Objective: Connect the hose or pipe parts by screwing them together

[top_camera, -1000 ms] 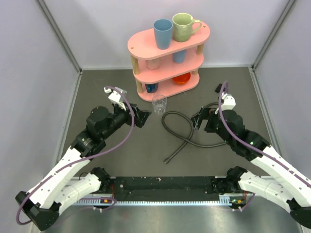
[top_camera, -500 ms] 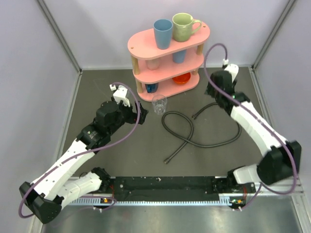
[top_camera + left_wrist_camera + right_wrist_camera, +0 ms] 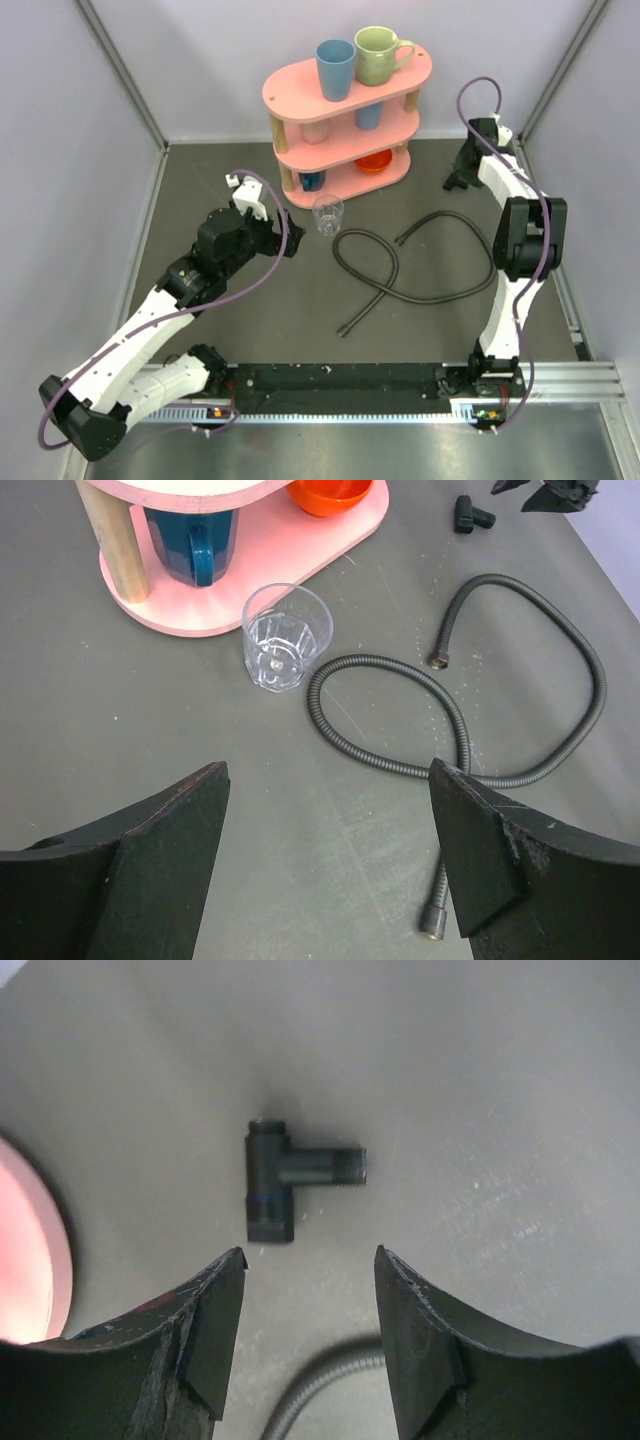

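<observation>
Left gripper (image 3: 293, 243): released, jaws wide apart, nothing between them. It hangs over the table (image 3: 250, 300) left of centre, pointing toward the middle.

Right gripper (image 3: 310, 1270): jaws apart, grasping nothing. The arm is stretched out toward the table's far right corner. A small black elbow fitting (image 3: 280, 1175) lies flat on the table ahead of the fingertips, seen in the gap between them and touching neither.

Hose (image 3: 440, 298): black and ribbed, flat on the table right of centre, well apart from both grippers. It sweeps wide toward the right edge, curls back into a loop mid-table and crosses itself. One end lies pointing toward the near edge, the other near the middle of the curl. Whether it is one length or two joined, I cannot tell.

A clear glass (image 3: 327, 212) stands upright just beside the near foot of a pink shelf (image 3: 345, 90) at the far edge, close to the hose loop but apart from it.
</observation>
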Available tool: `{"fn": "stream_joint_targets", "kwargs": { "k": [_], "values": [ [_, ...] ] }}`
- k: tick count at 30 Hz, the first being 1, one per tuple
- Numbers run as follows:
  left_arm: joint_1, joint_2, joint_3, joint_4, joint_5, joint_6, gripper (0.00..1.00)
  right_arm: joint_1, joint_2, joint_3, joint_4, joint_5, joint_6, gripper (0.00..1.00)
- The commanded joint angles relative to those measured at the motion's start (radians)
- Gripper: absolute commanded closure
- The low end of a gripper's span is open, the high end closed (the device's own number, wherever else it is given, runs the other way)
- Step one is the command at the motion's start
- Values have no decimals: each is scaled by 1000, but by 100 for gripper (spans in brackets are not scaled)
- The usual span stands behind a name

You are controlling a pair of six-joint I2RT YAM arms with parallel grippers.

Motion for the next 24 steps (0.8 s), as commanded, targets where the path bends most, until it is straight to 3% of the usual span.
{"fn": "stream_joint_targets", "kwargs": {
  "k": [1,11,24],
  "values": [
    [-3,-23,38,33,21,-6,14,-50,82,130,-36,-119,98,47],
    [0,-5,36,34,26,-8,14,-47,214,249,-34,-202,147,50],
    [6,-11,36,34,23,-20,15,-33,264,239,-36,-191,106,52]
  ]
}}
